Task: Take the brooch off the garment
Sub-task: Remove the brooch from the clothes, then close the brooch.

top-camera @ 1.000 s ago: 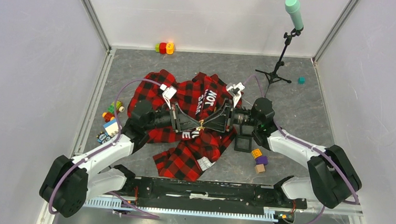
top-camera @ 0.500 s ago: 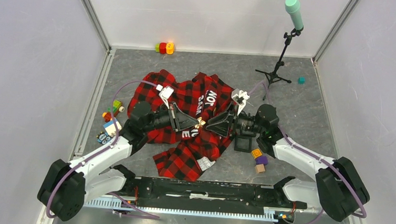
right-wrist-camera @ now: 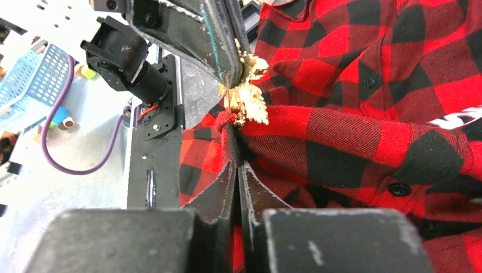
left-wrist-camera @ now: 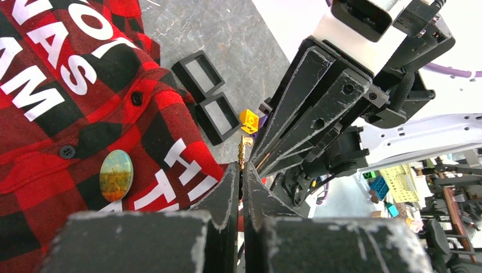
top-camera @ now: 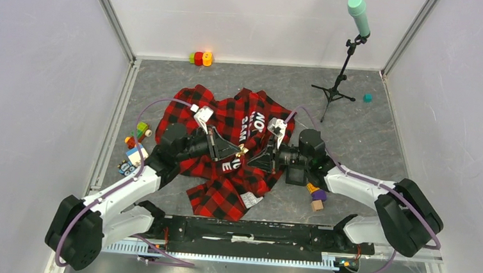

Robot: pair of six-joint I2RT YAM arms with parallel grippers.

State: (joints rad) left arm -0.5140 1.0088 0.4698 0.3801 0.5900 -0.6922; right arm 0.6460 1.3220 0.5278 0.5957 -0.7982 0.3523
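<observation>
Grey desk (top-camera: 367, 132) carries the checked shirt (right-wrist-camera: 364, 68). Left tool (left-wrist-camera: 240, 168) is clamped on the gold brooch (right-wrist-camera: 245, 105); right tool (right-wrist-camera: 235, 165) pinches a shirt fold, brooch just beyond its tips. Pulling apart while it is hooked could tear cloth or slip the brooch loose

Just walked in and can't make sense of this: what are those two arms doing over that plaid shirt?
Both arms meet over the red-and-black shirt, which lies crumpled on the table. The left gripper is shut on a small gold brooch, and the right gripper pinches a fold of the fabric right beside it. The brooch sits against the cloth, so it does not look freed yet.
</observation>
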